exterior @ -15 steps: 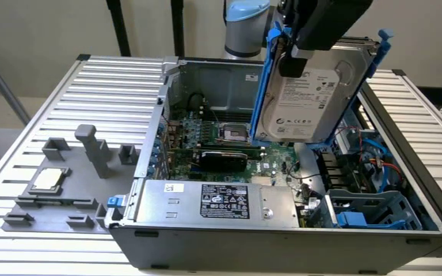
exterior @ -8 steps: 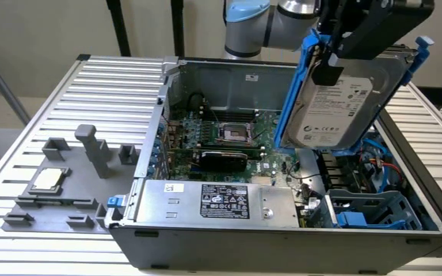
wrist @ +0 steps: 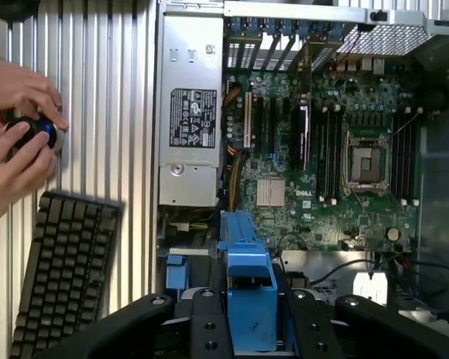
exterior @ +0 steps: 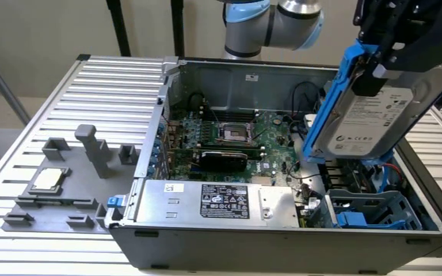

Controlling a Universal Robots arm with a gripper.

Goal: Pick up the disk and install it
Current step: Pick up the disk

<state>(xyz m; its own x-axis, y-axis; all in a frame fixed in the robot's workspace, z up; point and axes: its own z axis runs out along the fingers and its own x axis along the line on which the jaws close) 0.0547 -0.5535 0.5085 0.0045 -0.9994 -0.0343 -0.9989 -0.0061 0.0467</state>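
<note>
My gripper [exterior: 396,54] is shut on the disk [exterior: 374,123], a silver-grey hard drive with a white label and bright blue side rails. It hangs tilted, nearly on edge, above the open computer case [exterior: 282,244], at the exterior view's right. Below it sits the blue plastic drive cage [exterior: 374,210]. In the wrist view the disk's blue rail [wrist: 248,288] stands edge-on between my black fingers [wrist: 202,325], over the case's interior.
Inside the case lie the motherboard [exterior: 229,132] and a silver power supply [exterior: 213,201]. A grey fixture [exterior: 60,201] holding a small square chip [exterior: 48,179] sits at the exterior view's left. A person's hands [wrist: 19,127] and a black keyboard [wrist: 60,277] are beside the case.
</note>
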